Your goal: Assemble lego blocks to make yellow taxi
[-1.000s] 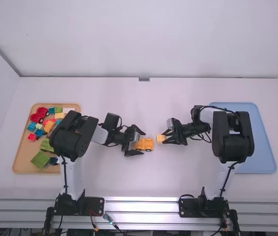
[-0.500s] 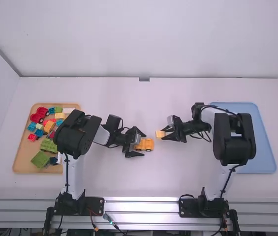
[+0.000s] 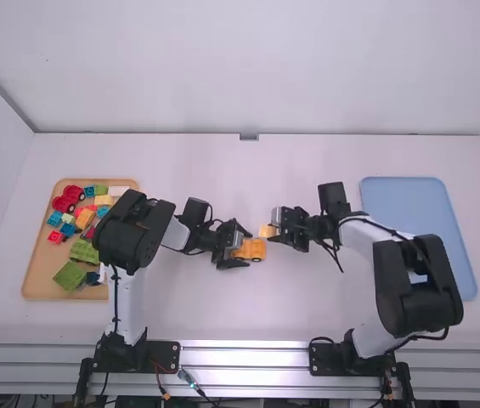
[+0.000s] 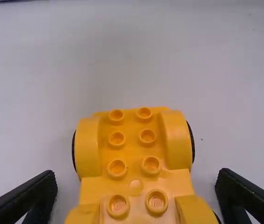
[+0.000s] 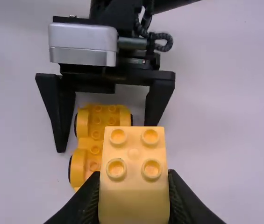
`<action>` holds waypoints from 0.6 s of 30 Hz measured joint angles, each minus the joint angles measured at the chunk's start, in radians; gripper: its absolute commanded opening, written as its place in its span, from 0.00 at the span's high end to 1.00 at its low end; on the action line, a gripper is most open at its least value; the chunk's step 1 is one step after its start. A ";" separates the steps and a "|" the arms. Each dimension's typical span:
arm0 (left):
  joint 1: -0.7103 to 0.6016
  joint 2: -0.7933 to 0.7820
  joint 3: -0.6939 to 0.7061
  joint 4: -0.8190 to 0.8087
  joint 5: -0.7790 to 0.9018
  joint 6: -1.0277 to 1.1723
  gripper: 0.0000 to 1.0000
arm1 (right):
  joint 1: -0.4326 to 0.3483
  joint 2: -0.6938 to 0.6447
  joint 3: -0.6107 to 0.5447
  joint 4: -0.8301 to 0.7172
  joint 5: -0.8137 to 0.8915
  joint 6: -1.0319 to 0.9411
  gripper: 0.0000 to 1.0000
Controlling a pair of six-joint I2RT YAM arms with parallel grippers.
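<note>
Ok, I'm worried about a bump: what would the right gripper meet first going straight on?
Its block would probably meet the left gripper's nearer finger, or else the yellow car base between that gripper's fingers. Height is unclear; it may pass above.

Glossy yellow plastic car base [image 4: 136, 158], smooth plastic block [image 5: 133, 186], matt white table [image 3: 180, 314]

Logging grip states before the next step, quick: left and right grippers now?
Left gripper: open, jaws apart on both sides of the yellow wheeled base.
Right gripper: closed on the pale yellow block.
</note>
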 measured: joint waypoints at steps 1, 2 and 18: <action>0.000 0.000 0.000 0.001 -0.001 0.002 0.23 | 0.005 0.000 -0.025 0.042 0.013 0.037 1.00; 0.000 0.000 0.000 0.002 -0.002 0.001 0.27 | 0.009 0.000 -0.048 0.087 0.020 0.072 1.00; 0.000 0.000 0.000 0.011 -0.010 0.002 0.52 | 0.076 0.135 -0.079 0.189 0.056 0.180 1.00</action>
